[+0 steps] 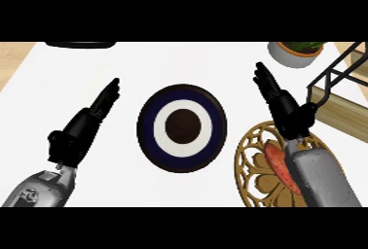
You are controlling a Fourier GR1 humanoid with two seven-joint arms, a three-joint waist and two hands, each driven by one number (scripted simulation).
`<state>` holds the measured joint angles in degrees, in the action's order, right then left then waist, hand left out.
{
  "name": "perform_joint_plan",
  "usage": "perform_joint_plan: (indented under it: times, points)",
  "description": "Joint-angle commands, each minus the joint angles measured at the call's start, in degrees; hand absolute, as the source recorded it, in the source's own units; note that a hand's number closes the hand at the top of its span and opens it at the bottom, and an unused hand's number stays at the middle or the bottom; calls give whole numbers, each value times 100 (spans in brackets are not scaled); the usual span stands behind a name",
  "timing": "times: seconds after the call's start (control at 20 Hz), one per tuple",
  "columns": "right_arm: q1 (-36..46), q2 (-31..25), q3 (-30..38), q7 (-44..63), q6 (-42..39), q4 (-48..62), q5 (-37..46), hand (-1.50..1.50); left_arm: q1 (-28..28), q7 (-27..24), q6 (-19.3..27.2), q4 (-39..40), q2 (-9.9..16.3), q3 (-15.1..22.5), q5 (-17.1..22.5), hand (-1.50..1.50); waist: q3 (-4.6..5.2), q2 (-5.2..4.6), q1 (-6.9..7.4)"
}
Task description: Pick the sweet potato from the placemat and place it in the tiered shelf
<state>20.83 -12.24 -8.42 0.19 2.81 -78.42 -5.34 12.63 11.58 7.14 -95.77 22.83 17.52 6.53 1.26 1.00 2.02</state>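
Note:
An orange-red sweet potato (pixel 277 165) lies on a round, cut-out wooden placemat (pixel 255 165) at the lower right. My right forearm passes over both and hides part of them. The right hand (pixel 284 104) is open, fingers straight and pointing up-left, just beyond the placemat's far edge. The tiered shelf (pixel 338 82), black wire frame with wooden boards, stands at the right edge, close to that hand. The left hand (pixel 82 126) is open at the left, fingers straight, holding nothing.
A round plate (pixel 182 127) with dark blue, white and brown rings sits at the centre between the hands. A white pot with a green plant (pixel 296 52) stands at the back right. A dark object (pixel 81 44) shows at the top left edge.

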Motion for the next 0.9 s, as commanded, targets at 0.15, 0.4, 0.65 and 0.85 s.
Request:
perform_joint_plan:
  times: [0.15, 0.4, 0.65, 0.85]
  points:
    - [139, 71, -366, 60, -315, -618, 109, 150, -774, -286, 200, 627, 274, -1089, 313, 0, -117, -101, -142]
    - [-547, -813, 114, 322, 1740, -352, 2104, 150, -1523, -155, 283, 739, 298, -1339, 600, 0, -83, -30, -275]
    - [-2265, -301, -1068, 346, 1659, -2160, 2406, -150, -1310, -664, -271, 1482, 389, -1838, 895, 0, -119, -78, -306]
    - [-2187, -347, -1567, 1880, 1935, -2907, 3762, -150, -1391, -657, -261, 1451, 289, -1750, 773, 0, -114, -78, -267]
